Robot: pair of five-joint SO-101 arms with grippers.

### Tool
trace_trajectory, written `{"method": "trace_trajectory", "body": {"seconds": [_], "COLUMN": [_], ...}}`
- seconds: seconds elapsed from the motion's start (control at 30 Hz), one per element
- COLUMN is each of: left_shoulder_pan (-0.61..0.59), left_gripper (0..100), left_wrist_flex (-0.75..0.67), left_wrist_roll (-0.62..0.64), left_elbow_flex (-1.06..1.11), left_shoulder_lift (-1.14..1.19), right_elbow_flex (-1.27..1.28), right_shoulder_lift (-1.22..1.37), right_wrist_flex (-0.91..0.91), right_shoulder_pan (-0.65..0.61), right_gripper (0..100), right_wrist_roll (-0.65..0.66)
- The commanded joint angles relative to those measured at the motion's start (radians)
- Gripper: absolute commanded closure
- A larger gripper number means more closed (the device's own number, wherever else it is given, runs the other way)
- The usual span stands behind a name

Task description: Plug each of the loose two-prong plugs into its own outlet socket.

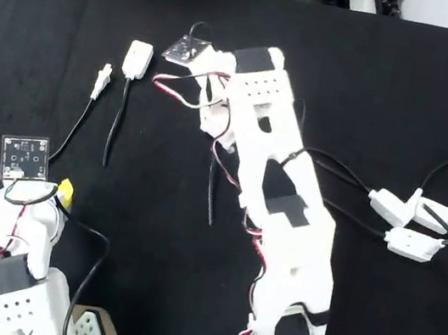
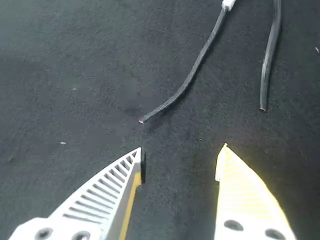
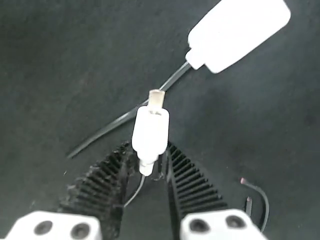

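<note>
From high, shows a slim plug and a wide outlet socket on the counter, side by side. From the left wrist, shows the left gripper part open and empty. From the right wrist, shows the right gripper closed on a small white plug.

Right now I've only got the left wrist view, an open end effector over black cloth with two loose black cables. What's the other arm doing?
Observer: The right end effector is shut on a small white plastic plug, tan tip outward, just short of a white oblong outlet socket.
Operator: And the curved black cable ahead of me?
Observer: It runs up to a second small white plug, lying loose beside another socket.
Operator: Anything else?
Observer: A cluster of white plug-and-socket pieces lies on the black cloth beside the right arm.
</note>
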Motion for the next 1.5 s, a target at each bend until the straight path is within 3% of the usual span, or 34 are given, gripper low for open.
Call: {"method": "trace_trajectory", "body": {"seconds": [0.0,0.23,0.47,0.6,0.8,1.0,1.2,1.33,1.47], "left_shoulder_pan": [0.019,0.027,0.007,-0.039,-0.044,-0.024,0.114,0.331,0.532], "left_gripper": [76,76,76,76,76,76,76,76,76], "left_wrist_flex": [-0.015,-0.025,-0.014,0.003,0.043,-0.011,0.068,0.13,0.063], "left_wrist_roll": [-0.026,0.015,0.052,0.06,0.226,0.431,0.54,0.595,0.552], "left_elbow_flex": [-0.005,-0.01,-0.038,-0.058,-0.125,-0.173,-0.332,-0.456,-0.409], "left_shoulder_lift": [-0.005,-0.005,-0.005,-0.005,-0.005,-0.006,-0.006,-0.006,-0.006], "right_elbow_flex": [-0.048,0.191,0.598,0.878,1.299,1.31,1.317,1.348,1.382], "right_shoulder_lift": [-0.088,-0.282,-0.71,-0.877,-0.987,-1.165,-1.279,-1.288,-1.33], "right_wrist_flex": [0.058,0.038,-0.101,-0.256,-0.73,-0.724,-0.721,-0.732,-0.735], "right_shoulder_pan": [-0.005,-0.117,-0.356,-0.394,-0.399,-0.4,-0.439,-0.437,-0.44], "right_gripper": [95.6,97.6,97.8,97.9,98.5,98.5,98.6,98.6,98.6], "right_wrist_roll": [0.003,-0.011,-0.054,-0.087,-0.229,-0.301,-0.328,-0.388,-0.405]}}
